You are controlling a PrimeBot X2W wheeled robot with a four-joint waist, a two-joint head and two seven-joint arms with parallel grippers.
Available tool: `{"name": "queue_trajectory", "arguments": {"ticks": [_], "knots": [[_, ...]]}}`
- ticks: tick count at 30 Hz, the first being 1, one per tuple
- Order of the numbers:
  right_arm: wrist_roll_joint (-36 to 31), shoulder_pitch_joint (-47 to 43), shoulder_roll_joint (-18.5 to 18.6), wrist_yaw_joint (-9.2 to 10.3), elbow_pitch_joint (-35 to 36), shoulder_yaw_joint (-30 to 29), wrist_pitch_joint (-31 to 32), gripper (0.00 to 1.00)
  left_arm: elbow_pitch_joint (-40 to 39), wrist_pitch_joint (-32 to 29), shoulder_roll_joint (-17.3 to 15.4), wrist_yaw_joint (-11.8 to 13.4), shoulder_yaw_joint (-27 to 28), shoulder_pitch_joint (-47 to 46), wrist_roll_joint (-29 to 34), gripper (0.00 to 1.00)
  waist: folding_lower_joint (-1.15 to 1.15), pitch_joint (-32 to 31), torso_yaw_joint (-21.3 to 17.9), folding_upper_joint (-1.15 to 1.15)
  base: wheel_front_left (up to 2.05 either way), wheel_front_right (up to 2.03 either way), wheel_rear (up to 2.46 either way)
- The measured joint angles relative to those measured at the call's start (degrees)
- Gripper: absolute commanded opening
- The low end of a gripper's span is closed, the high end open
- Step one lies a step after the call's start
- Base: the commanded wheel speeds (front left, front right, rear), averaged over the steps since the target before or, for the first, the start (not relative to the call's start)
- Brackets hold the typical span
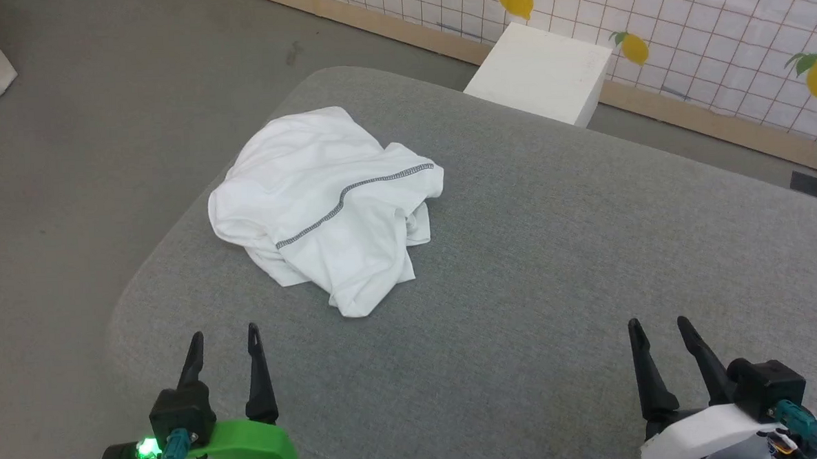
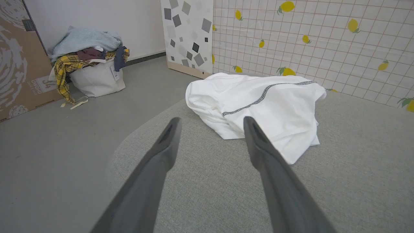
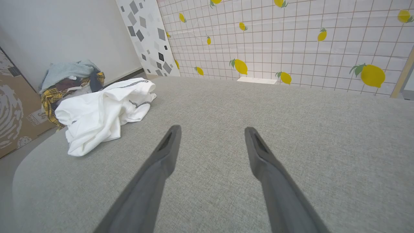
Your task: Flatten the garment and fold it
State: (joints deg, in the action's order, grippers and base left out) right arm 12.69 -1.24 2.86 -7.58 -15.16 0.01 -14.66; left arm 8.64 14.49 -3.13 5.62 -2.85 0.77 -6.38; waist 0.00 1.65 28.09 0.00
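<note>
Flattening comes first, by the look of things: the garment [image 1: 325, 205] lies as a crumpled heap on the grey table [image 1: 555, 264], at about 11 o'clock from the middle of the head view and close to the table's left rounded corner. A grey stitched seam [image 1: 351, 190] crosses the top of the heap from 8 to 2 o'clock. A loose tail points down at 6 o'clock.

The left gripper [image 1: 224, 332] waits at the near edge, jaws spread wide and empty, with the heap at its 1 o'clock. The right gripper [image 1: 658, 322] is also wide and empty. It stands well apart from the cloth, which sits at its 10 o'clock.

To do the step well, each arm would probably pinch a separate outer edge rather than the middle of the pile, taking a single layer. The left could take the tail nearest it and the right the folded edge at 3 o'clock. The two could then draw apart and toward the table's middle, where there is room. The knit looks thin and soft, so a deep grab may catch several layers and drag the whole bundle. Where the sleeves and hem run cannot be told yet.
</note>
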Motion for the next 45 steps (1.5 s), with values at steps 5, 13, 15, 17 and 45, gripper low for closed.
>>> {"name": "queue_trajectory", "arguments": {"ticks": [5,13,15,17,45], "knots": [[-2.4,0.01,0.0,0.0,1.05,-0.36,-0.02,1.0,0.0,0.0,0.0,0.0,0.41,0.0,0.09,1.0,0.0,-0.05,-0.19,0.0,0.0,0.0,0.0],[-3.24,0.3,0.0,0.0,3.35,-0.44,0.43,1.0,2.04,0.08,-0.65,-1.81,0.01,-2.42,0.25,1.0,0.0,0.75,-0.52,0.0,0.0,0.0,0.0],[-3.83,0.7,0.0,0.0,4.39,-0.35,1.1,1.0,4.37,-0.42,-1.64,-3.56,-0.1,-6.73,0.02,1.0,0.0,1.38,-0.68,0.0,0.0,0.0,0.0],[-4.69,1.32,0.0,0.0,5.64,-0.1,1.91,1.0,6.56,-2.45,-2.45,-5.06,0.25,-12.05,-1.13,1.0,0.0,2.13,-0.93,0.0,0.0,0.0,0.0],[-12.72,6.11,-0.01,0.0,22.73,-3.41,11.21,1.0,41.91,-47.49,-9.53,-10.35,1.88,-49.56,-20.76,0.84,0.01,23.86,-13.54,0.01,0.0,0.0,0.0]]}}
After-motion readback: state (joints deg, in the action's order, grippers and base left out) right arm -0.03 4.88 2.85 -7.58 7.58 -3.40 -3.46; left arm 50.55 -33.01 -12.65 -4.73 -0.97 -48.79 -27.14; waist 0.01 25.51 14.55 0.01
